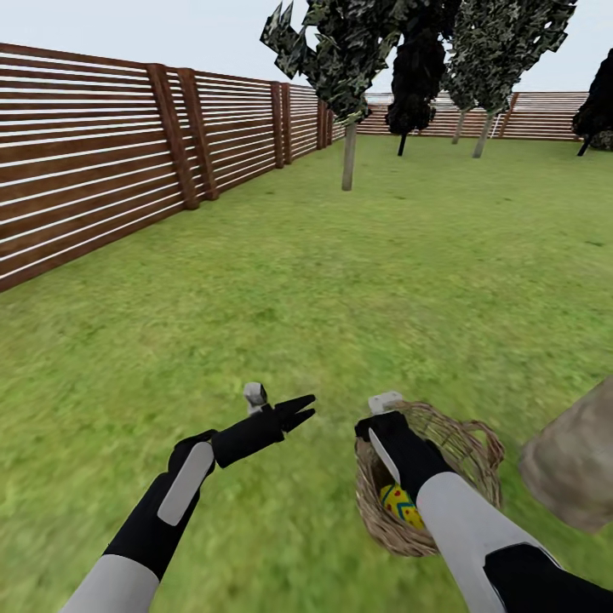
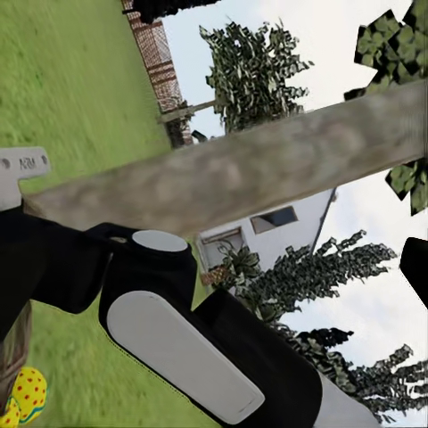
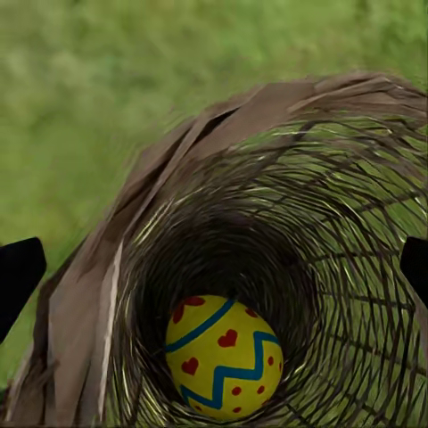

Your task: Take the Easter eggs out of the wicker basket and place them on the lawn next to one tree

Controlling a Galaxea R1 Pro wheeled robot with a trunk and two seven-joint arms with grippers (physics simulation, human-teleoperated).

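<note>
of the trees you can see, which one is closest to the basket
The thick tree trunk at the right edge of the head view, mottled grey-brown, stands just beside the wicker basket. The thin-trunked tree and the others stand far off by the fence.

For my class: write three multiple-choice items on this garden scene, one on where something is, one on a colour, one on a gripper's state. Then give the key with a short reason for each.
1. Where is the egg that shows?
A. On the lawn by the fence
B. At the bottom of the wicker basket
C. Held in the left gripper

2. What colour is the zigzag band on that egg?
A. Blue-green
B. Black
C. White

3. How does the left gripper stand?
A. Shut on an egg
B. Shut on the basket rim
C. Open, with nothing between its fingers

Key: B, the right wrist view looks down into the weave at the egg; A, a blue-green zigzag crosses the yellow shell; C, in the head view the fingers are spread over the lawn.
</note>
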